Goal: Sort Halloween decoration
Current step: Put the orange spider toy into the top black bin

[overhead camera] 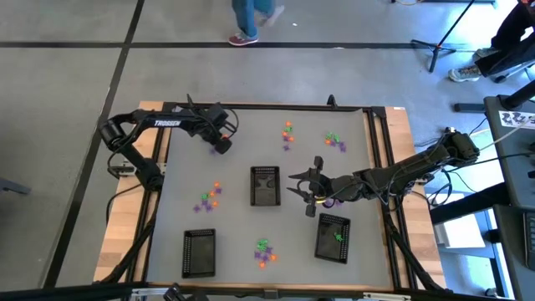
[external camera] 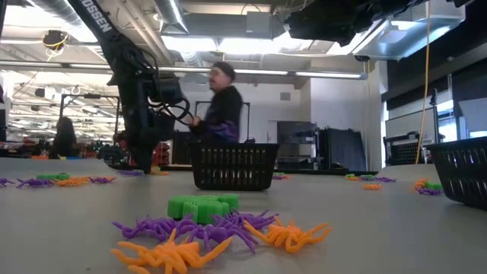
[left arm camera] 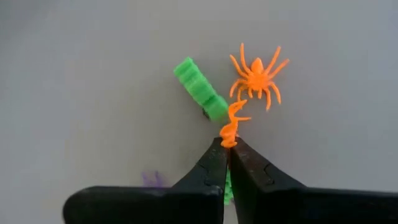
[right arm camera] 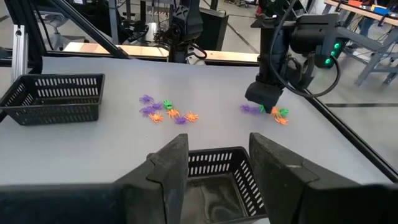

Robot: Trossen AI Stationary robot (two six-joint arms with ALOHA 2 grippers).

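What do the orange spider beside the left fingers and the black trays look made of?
Orange spider: looks like soft molded plastic or rubber, matte; its thin legs splay out beside the left gripper.
Black trays: rigid mesh, slightly glossy; plastic or coated wire, can't tell which.

Purple trinket (left arm camera: 152, 180) half hidden behind the left hand (left arm camera: 226, 144), shape unclear

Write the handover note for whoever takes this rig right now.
Left gripper: shut on a curly orange plastic trinket, beside a green trinket and an orange spider, far-left table.
Right gripper: open, empty, beside the middle black mesh tray.
Done: one green piece lies in the right-hand tray.
Left: five loose piles of orange, purple and green trinkets remain unsorted.
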